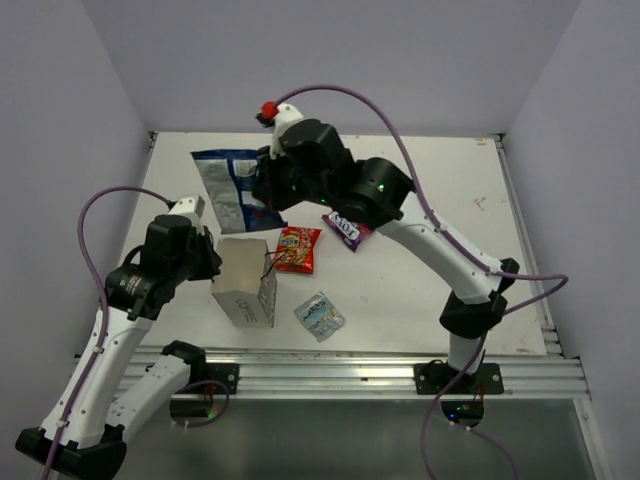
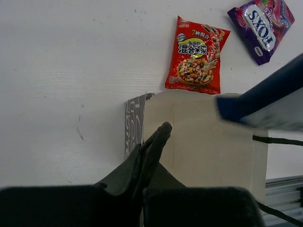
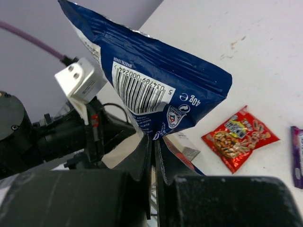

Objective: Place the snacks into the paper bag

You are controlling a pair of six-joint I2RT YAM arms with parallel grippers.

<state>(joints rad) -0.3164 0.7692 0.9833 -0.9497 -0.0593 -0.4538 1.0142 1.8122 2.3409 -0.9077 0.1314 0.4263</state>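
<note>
- The right hand [image 3: 153,142] is closed on one edge of the blue packet [image 3: 156,80]; the rest of the packet stands free of the fingers, broad and floppy.
- The left hand [image 2: 160,137] is closed too, at a corner of the bag [image 2: 203,142]; it looks to be pinching the paper wall to steady it.
- The blue packet is in the air close to the bag, not in it; I cannot make out how wide the mouth stands.
- Just beyond the bag lies the red packet [image 2: 196,56]; the purple packet [image 2: 262,28] is a little farther off; the silver packet [image 1: 320,316] lies on the near side of the bag; all three are flat on the tabletop [image 1: 400,300], so most of the job remains.
- What worries me:
  - the packet looks wide for so small a bag; a corner could catch the rim, fold over, and push the bag down or off its spot;
  - the left hand's hold is on thin paper; a shove from the packet could pull it free or tear it;
  - letting go early would drop the packet beside the bag;
  - the two arms are working close together; a small misjudgement could knock one against the other.
</note>
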